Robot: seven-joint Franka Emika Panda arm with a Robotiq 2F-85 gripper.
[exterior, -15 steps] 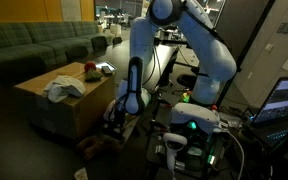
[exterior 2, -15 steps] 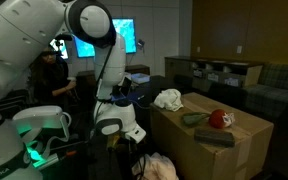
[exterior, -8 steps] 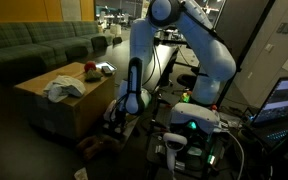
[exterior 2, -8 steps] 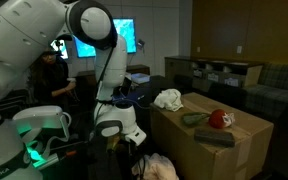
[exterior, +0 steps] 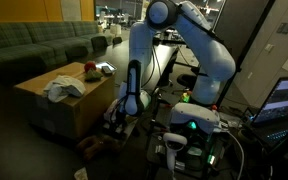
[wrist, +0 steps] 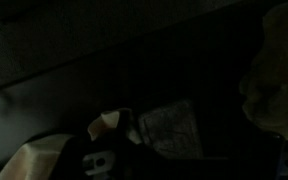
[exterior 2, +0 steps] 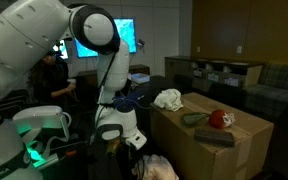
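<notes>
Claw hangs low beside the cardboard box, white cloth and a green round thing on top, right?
No: the round thing is red, not green, in both exterior views. The claw does hang low beside the cardboard box, with the white cloth on top.

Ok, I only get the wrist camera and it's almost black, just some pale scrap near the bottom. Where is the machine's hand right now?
Observer: The gripper hangs low beside a big cardboard box, well below the level of its top.
Operator: Is anything lying on that box?
Observer: Yes, a crumpled white cloth lies on top, at the end nearer the arm.
Operator: Anything else up there?
Observer: A red round thing sits farther along the top, apart from the cloth.
</notes>
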